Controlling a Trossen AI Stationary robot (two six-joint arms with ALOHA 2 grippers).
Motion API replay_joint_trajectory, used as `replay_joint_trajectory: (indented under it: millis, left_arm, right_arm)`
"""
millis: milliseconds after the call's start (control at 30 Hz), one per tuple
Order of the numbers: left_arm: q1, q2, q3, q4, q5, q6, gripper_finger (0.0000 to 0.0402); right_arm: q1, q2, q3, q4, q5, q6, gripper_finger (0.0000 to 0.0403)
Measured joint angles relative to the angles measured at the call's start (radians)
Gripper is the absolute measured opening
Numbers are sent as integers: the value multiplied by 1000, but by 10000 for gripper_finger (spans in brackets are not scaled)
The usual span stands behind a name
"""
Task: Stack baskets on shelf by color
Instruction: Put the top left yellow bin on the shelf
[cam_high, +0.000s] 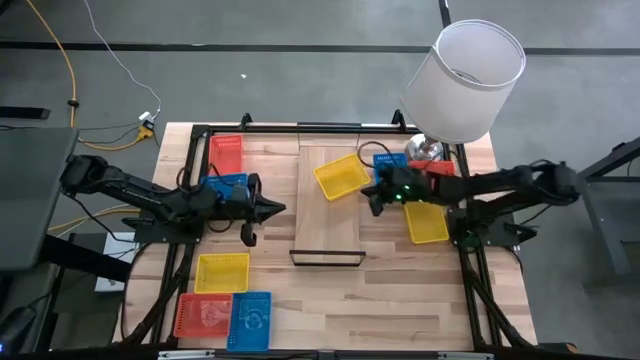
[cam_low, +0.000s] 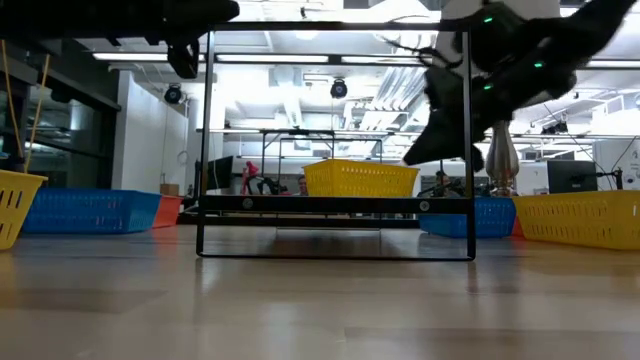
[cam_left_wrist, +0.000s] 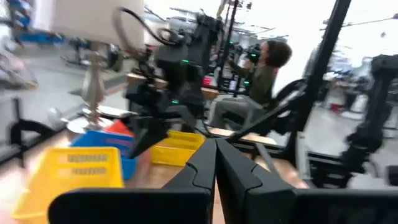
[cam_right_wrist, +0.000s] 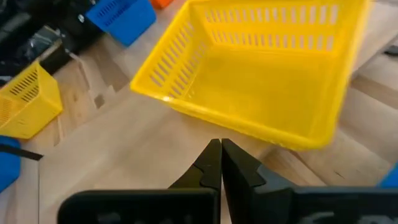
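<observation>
One yellow basket (cam_high: 342, 176) sits on the shelf (cam_high: 328, 210), upper centre of the high view, skewed so its long axis runs diagonally across the plank. I have the right gripper (cam_high: 377, 198) just off that basket's right-hand corner, above the shelf edge; in the right wrist view its fingers are pressed together with nothing between them, and the basket lies straight ahead of the fingertips. My read: this arm is clearly the nearer one for anything done to that basket.

The next yellow basket (cam_high: 427, 222) lies on the tabletop (cam_high: 400, 300) just below the right arm, right of centre, long axis roughly up-down in the frame. A blue basket (cam_high: 392, 161) and a red one (cam_high: 438, 168) crowd the right gripper from above. A white lamp (cam_high: 468, 80) overhangs that corner.

Left gripper (cam_high: 272, 209) hovers left of the shelf, fingers together, empty. Beside that arm: blue basket (cam_high: 225, 186) and red basket (cam_high: 226, 154). Lower left holds yellow (cam_high: 222, 272), red (cam_high: 203, 315) and blue (cam_high: 250, 320) baskets. A person (cam_left_wrist: 261, 74) sits beyond the table.
</observation>
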Motion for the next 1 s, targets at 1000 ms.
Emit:
replay_joint_trajectory:
  millis: [1000]
  left_arm:
    - [-4,0,0,-43,38,-33,0]
  right_arm:
    - [59,544,524,-129,88,52,0]
